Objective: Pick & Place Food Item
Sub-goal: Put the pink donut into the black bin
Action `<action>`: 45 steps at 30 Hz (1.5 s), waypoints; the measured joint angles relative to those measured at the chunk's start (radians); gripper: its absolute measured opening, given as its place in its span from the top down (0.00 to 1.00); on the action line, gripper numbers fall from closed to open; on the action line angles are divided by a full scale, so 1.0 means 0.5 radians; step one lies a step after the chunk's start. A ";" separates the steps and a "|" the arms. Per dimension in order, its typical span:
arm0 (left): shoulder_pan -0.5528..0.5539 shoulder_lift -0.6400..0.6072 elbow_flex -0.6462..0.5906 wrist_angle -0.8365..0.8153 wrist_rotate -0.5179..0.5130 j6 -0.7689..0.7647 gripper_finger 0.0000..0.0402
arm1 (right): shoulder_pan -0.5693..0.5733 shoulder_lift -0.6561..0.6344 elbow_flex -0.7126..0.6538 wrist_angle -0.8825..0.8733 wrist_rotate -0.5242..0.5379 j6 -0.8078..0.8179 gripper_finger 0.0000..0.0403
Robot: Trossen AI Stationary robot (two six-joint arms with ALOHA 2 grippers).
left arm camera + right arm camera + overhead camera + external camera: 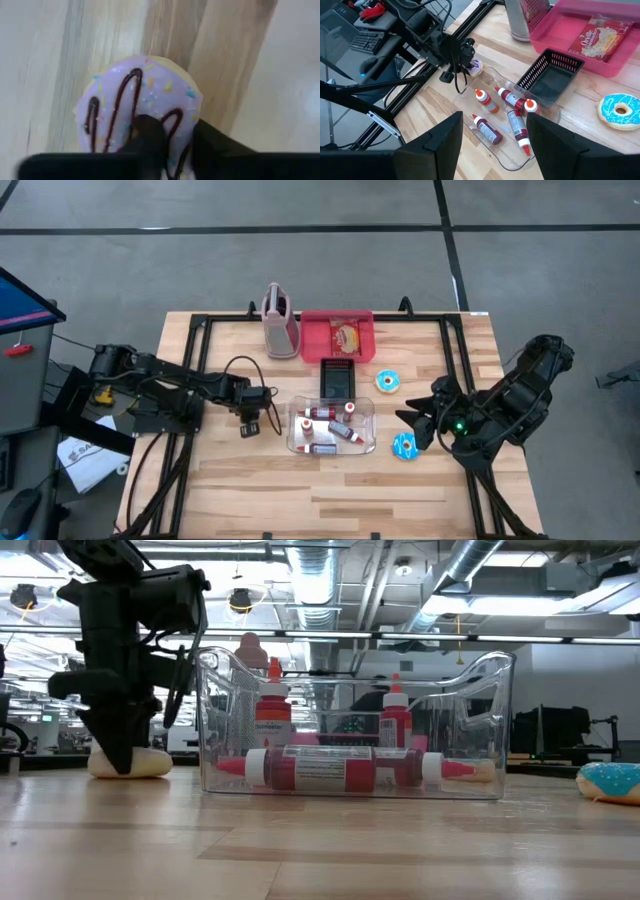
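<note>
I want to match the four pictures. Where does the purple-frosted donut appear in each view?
High view: hidden under the left end effector, left of the clear bin.
Low view: purple-frosted donut at far left on the table, the left end effector upon it.
Left wrist view: fills the centre, fingers closing on it.
Right wrist view: small, beyond the bin.
Shared landmark: the clear bin of red bottles.
</note>
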 joint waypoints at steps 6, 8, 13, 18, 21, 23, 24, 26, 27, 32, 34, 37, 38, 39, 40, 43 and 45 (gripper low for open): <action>0.022 -0.208 0.011 0.044 0.142 -0.063 0.94 | 0.000 0.000 0.000 0.005 0.000 0.018 0.47; 0.011 -0.316 0.034 -0.023 0.142 -0.085 0.91 | 0.000 0.000 0.000 0.004 0.000 0.020 0.47; -0.013 -0.514 0.161 -0.090 0.119 -0.048 0.90 | -0.002 0.000 0.000 -0.010 0.003 0.018 0.47; -0.009 -0.493 0.405 -0.159 -0.012 0.119 0.92 | -0.002 0.000 0.000 -0.016 0.009 0.018 0.47; 0.007 -0.417 0.556 -0.180 -0.102 0.244 0.90 | -0.002 0.000 0.000 -0.014 0.016 0.018 0.47; 0.032 -0.343 0.660 -0.191 -0.118 0.323 0.88 | -0.002 0.000 0.000 -0.012 0.017 0.020 0.47; 0.048 -0.304 0.717 -0.190 -0.118 0.366 0.87 | -0.002 0.000 0.000 -0.011 0.018 0.019 0.47; 0.078 -0.198 0.853 -0.189 -0.121 0.481 0.87 | -0.002 0.000 0.000 -0.009 0.020 0.019 0.47; 0.094 -0.145 0.921 -0.186 -0.120 0.548 0.86 | -0.002 0.000 0.000 -0.009 0.023 0.018 0.47; 0.208 0.121 1.248 -0.184 -0.118 0.803 0.80 | -0.002 0.000 0.000 -0.010 0.029 0.025 0.47; 0.260 0.210 1.315 -0.182 -0.096 0.890 0.77 | 0.005 0.000 0.000 -0.010 0.029 0.029 0.47; 0.336 0.333 1.391 -0.120 -0.039 0.977 0.73 | 0.032 0.000 0.000 -0.010 0.045 0.052 0.47; 0.363 0.374 1.418 -0.085 -0.014 1.007 0.72 | 0.041 0.000 0.000 -0.011 0.053 0.064 0.47; 0.386 0.413 1.440 -0.071 0.010 1.038 0.71 | 0.050 0.000 0.000 -0.015 0.053 0.078 0.47; 0.408 0.455 1.462 -0.064 0.033 1.063 0.70 | 0.057 0.001 0.000 -0.023 0.053 0.094 0.47; 0.470 0.578 1.547 -0.049 0.116 1.137 0.70 | 0.078 0.001 0.000 -0.063 0.056 0.149 0.47; 0.494 0.657 1.606 -0.056 0.162 1.158 0.70 | 0.085 0.001 0.000 -0.078 0.063 0.172 0.47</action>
